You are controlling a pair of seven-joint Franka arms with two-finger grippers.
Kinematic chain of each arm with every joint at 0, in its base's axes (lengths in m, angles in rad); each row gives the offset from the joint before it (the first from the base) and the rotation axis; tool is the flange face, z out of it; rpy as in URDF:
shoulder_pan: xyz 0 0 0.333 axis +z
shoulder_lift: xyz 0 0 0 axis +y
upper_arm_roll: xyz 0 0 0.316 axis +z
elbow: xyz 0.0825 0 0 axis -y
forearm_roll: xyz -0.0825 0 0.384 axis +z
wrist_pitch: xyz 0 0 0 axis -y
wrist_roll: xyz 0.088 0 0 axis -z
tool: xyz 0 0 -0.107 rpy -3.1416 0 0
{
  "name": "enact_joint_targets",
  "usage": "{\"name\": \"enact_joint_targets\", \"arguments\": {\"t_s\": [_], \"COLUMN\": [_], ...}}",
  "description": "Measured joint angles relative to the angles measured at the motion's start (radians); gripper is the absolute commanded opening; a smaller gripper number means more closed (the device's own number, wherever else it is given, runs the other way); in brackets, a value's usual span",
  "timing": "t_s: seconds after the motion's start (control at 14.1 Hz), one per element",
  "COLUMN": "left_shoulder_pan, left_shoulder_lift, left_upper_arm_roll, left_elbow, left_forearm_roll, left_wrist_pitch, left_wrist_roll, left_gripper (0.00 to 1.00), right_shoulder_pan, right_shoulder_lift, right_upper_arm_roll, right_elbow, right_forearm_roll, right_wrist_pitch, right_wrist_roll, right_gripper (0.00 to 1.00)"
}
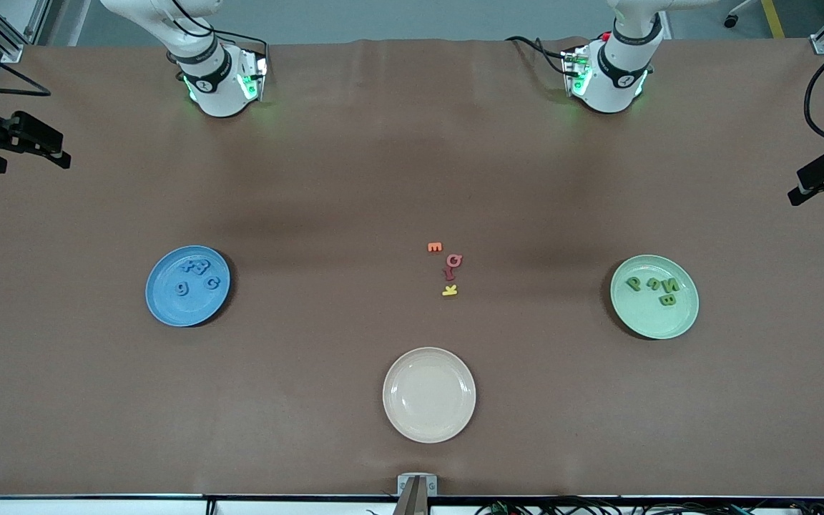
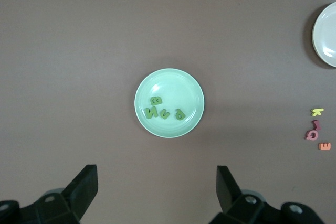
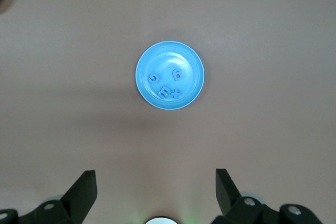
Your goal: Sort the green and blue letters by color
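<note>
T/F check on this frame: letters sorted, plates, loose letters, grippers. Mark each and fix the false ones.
1. The blue letters lie on the blue plate. True.
2. The green letters lie on the white plate. False: they lie on the pale green plate; the white plate holds nothing.
3. Orange, red and yellow letters lie on the bare table. True.
4. The left gripper holds a letter. False: both it and the right gripper are open and hold nothing.

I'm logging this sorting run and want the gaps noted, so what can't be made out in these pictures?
- Small flat blue foam letters on the round blue plate: blue on blue, two overlap; not all readable in either view.
- Round cream plate: cut by the left wrist view's edge.
- Left end effector and right end effector: only open fingers show; the front view shows neither clearly.
</note>
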Motion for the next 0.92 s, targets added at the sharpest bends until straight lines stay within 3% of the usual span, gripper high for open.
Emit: {"name": "enact_joint_targets", "arguments": {"t_s": [0.92], "left_shoulder_pan": [0.002], "left_shoulder_lift": [0.026], "left_upper_arm_roll": [0.004], "left_elbow": [0.038], "left_forearm_roll": [0.000], "left_wrist_pitch": [-0.011], "left_wrist_roll": [0.004], "left_gripper": [0.99], "right_shoulder_pan": [0.000], "right_shoulder_lift": [0.000], "right_upper_arm_roll": [0.000], "right_elbow": [0.000], "right_forearm_roll": [0.000], "right_wrist_pitch": [0.000], "right_wrist_roll": [0.000], "right_gripper": [1.00]}}
